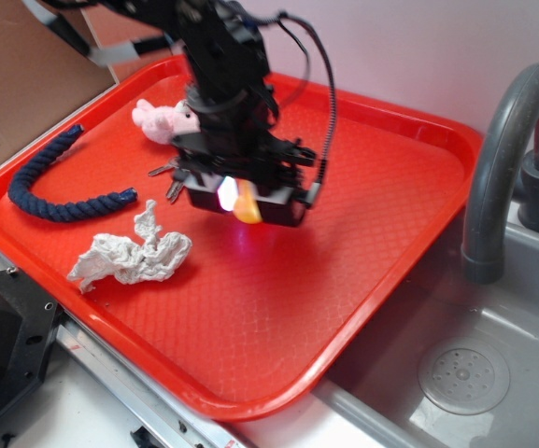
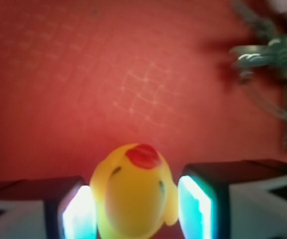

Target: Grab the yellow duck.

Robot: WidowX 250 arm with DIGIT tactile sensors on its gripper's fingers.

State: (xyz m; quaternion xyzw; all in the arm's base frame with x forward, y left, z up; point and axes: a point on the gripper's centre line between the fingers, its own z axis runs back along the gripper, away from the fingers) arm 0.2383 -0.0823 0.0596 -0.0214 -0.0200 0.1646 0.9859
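Between the pincer's (image 2: 137, 211) closed, glowing pads sits the glossy yellow duck (image 2: 133, 191), red-beaked.

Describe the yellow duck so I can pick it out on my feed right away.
Start at the red tray beside the sink and find the black arm's end effector near the tray's middle. The yellow duck sits between its two lit fingers. It is small, glossy and red-beaked, unlike the fluffy pink plush toy behind.

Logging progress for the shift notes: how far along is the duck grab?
Done: the gripper has the duck between its lit fingers, over the red tray. In hand: the pads look pressed against its sides. Left: confirming a firm hold; whether it is lifted can't be told.
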